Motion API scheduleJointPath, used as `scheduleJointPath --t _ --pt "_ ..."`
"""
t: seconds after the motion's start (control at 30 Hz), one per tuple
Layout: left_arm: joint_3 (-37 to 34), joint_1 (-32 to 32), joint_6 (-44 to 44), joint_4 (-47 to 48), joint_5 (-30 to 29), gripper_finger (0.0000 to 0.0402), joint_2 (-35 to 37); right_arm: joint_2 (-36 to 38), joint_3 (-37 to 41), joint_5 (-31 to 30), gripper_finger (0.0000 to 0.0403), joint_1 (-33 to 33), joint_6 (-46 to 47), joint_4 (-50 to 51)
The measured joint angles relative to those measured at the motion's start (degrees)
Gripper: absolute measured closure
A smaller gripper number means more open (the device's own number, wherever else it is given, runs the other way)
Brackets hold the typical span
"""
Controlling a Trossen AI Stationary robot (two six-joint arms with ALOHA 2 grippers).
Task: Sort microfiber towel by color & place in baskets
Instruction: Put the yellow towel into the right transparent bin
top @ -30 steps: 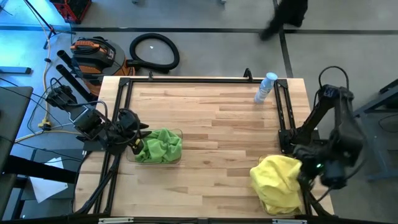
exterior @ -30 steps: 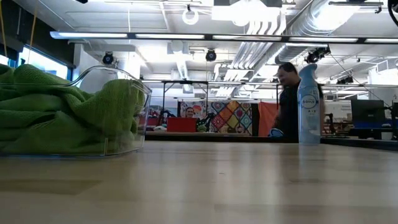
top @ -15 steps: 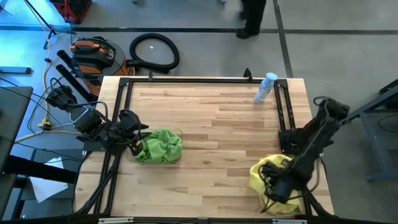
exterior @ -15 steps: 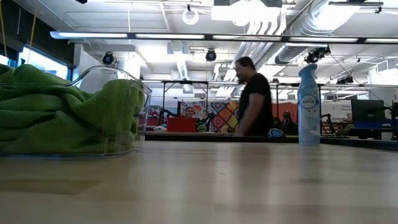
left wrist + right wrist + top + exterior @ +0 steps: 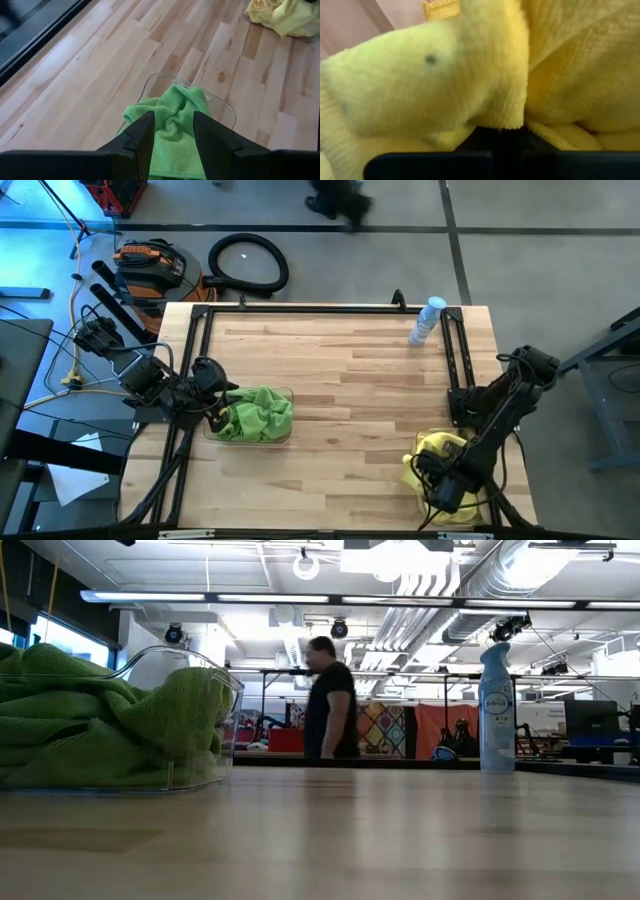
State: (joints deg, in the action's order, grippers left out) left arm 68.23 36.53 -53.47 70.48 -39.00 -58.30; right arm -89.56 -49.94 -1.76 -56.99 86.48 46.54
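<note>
Green microfiber towels (image 5: 258, 412) (image 5: 100, 720) lie heaped in a clear basket (image 5: 287, 394) at the table's left. My left gripper (image 5: 222, 412) (image 5: 173, 121) hangs open above the basket's left end, slanting down, and the green cloth shows beyond its fingers. A pile of yellow towels (image 5: 425, 465) (image 5: 287, 17) lies at the near right corner. A clear basket is under it. My right gripper (image 5: 442, 485) (image 5: 495, 135) is shut and points down into the yellow pile. My right gripper comes from above with its shut fingers (image 5: 492, 137) down among the yellow folds (image 5: 485, 107) at the top of the pile. Cloth bulges around and over the tips. Whether any layer is caught between them is hidden by the cloth. The pile rests in its basket.
A light-blue spray bottle (image 5: 427, 320) (image 5: 497, 705) stands at the far right corner. Black metal frames run along the table's left (image 5: 190, 360) and right (image 5: 455, 360) sides. Bare wood (image 5: 350, 400) lies between the two piles. A person (image 5: 330, 700) walks in the room behind.
My right gripper has come down, moving toward the table's near edge and a little left, onto the yellow pile, and it has stayed shut. The person in the room behind has walked across.
</note>
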Motion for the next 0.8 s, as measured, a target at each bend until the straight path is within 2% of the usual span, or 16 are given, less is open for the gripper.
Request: scheduleJointPath --t 0.27,0.43,0.53,0.8 --pt "0.0 0.0 -0.3 0.0 0.0 0.0277 0.0 3.5 -3.1 0.1 0.0402 -0.7 -0.4 4.0" --pt "0.0 0.0 -0.3 0.0 0.0 0.0277 0.0 6.4 -5.5 0.1 0.0391 -1.7 2.6 7.4" --pt "0.0 0.0 -0.4 0.0 -0.1 0.0277 0.0 7.9 -6.6 0.3 0.0358 -2.2 5.3 9.8" --pt "0.0 0.0 -1.1 0.0 -0.2 0.0277 0.0 12.3 -6.9 1.3 0.0236 -2.4 8.6 10.3"
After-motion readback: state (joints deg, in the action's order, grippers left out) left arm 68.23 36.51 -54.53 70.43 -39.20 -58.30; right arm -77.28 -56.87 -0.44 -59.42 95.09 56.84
